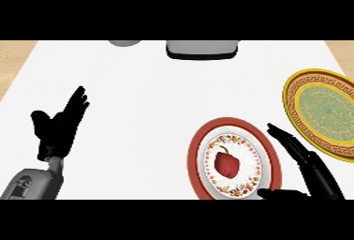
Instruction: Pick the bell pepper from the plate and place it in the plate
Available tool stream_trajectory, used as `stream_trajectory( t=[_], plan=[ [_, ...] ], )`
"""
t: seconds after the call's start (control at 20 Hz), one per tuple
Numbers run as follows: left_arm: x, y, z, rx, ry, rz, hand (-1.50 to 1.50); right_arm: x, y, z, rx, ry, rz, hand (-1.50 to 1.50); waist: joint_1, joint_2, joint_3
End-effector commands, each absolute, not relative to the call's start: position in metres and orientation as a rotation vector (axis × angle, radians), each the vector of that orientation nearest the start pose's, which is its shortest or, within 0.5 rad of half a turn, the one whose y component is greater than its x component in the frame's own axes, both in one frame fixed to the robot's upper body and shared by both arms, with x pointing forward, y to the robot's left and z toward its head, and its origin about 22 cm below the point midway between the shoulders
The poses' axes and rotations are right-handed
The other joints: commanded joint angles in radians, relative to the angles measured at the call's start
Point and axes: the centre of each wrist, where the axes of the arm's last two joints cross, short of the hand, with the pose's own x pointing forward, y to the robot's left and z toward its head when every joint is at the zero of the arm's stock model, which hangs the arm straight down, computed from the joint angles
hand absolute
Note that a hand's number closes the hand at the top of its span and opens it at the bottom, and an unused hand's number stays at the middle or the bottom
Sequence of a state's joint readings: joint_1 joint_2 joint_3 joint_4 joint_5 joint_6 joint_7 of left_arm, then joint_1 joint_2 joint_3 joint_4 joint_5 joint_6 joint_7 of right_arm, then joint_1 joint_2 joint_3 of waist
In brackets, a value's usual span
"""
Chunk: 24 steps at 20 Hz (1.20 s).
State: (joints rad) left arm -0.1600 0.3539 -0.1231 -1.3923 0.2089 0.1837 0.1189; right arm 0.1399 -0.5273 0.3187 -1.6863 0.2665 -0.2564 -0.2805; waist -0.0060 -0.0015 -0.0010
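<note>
The bell pepper (227, 162) lies in the centre of the near plate (201, 143), which sits on the surface (159, 103) at the lower right. A second plate (301, 91) lies farther back and to the right, apart from the first. The right hand (311, 171) stands at the near plate's right rim, fingers straight. The left hand (61, 124) rests open at the left side, well apart from both plates. Two objects (202, 49) sit at the far edge.

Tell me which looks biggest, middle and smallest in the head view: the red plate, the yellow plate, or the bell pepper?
1. Red plate and yellow plate: they look about alike, and the yellow one is cut off by the view's edge, so I won't rank them.
2. Bell pepper: clearly the smallest, lying on the red plate.
</note>
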Motion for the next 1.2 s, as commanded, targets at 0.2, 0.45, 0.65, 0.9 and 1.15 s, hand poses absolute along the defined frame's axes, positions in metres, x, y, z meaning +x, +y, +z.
stream_trajectory(
  t=[0.2,0.45,0.65,0.9,1.15],
  plan=[
    [0.285,0.302,0.027,0.177,-1.405,-0.065,0.0,0.191,-0.252,0.045,-0.514,-1.637,0.905,-1.5,0.005,0.001,0.0],
    [0.274,0.292,0.008,0.163,-1.401,-0.076,0.0,0.184,-0.231,0.035,-0.517,-1.447,1.048,-1.5,0.008,0.002,0.0],
    [0.273,0.288,0.021,0.162,-1.405,-0.089,0.0,0.19,-0.224,0.034,-0.594,-1.39,1.124,-1.5,0.01,0.001,0.001],
    [0.272,0.286,0.0,0.167,-1.402,-0.08,0.0,0.196,-0.204,0.045,-0.661,-1.275,1.194,-1.5,0.005,0.002,0.0],
    [0.283,0.29,0.025,0.179,-1.41,-0.092,0.0,0.206,-0.181,0.049,-0.677,-1.19,1.254,-1.5,0.008,0.001,0.001]
  ],
)
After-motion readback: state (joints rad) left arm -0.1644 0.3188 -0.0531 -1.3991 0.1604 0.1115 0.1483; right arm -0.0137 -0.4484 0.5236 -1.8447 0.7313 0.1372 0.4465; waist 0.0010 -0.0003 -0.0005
